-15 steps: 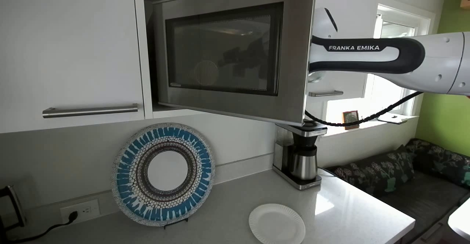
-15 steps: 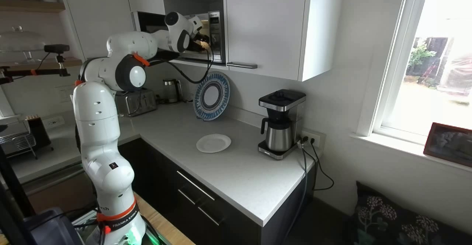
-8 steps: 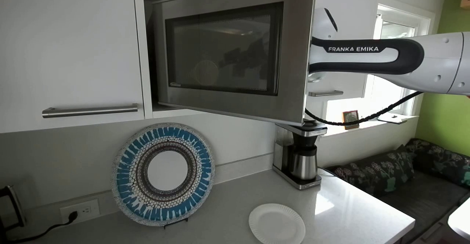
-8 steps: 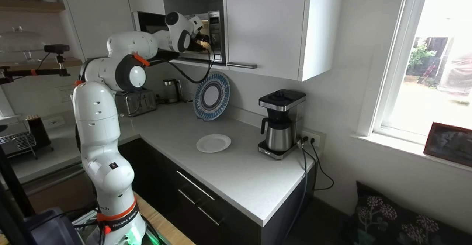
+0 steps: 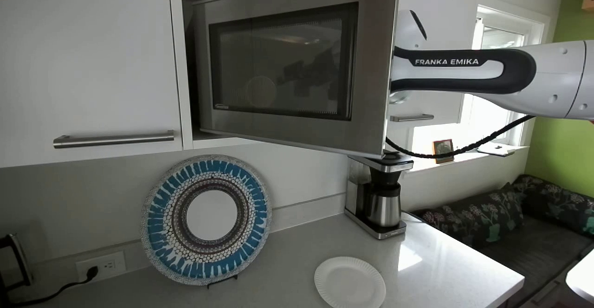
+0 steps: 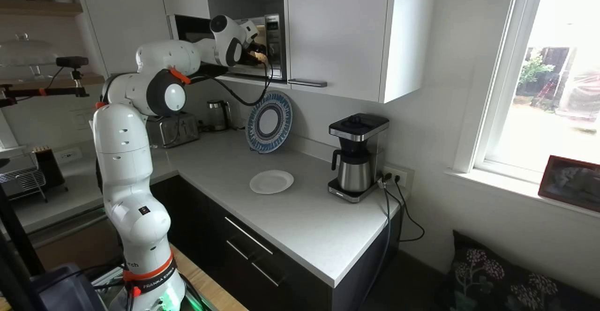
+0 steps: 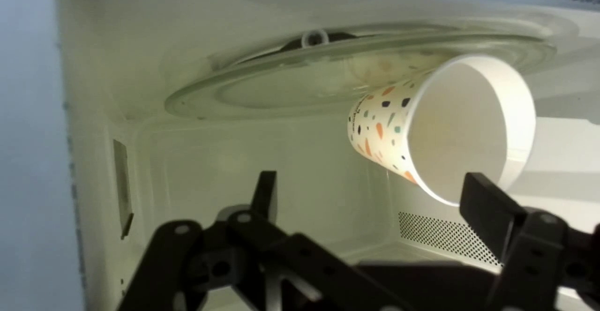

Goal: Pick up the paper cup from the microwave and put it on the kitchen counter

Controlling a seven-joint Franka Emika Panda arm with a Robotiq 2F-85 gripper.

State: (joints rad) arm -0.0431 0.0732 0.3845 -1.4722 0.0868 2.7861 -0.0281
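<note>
The paper cup [image 7: 382, 126], cream-white with coloured specks, is inside the microwave [image 6: 274, 44] against the glass turntable. The wrist picture stands upside down, so the turntable shows at the top. The cup seems to lie on its side, mouth towards the camera. My gripper [image 7: 372, 180] is open with nothing between its fingers. The right-hand finger overlaps the cup's rim in the picture; I cannot tell whether it touches. In an exterior view the gripper [image 6: 257, 54] is at the microwave's opening. The microwave door [image 5: 373, 67] stands open and hides the gripper there. The kitchen counter [image 6: 304, 222] lies below.
A white paper plate [image 6: 272, 181] lies on the counter. A coffee maker [image 6: 355, 161] stands near the counter's end. A patterned plate [image 6: 269, 122] leans on a stand at the wall. Closed cabinets [image 6: 337, 30] flank the microwave. The glass turntable [image 7: 281, 84] is near the cup.
</note>
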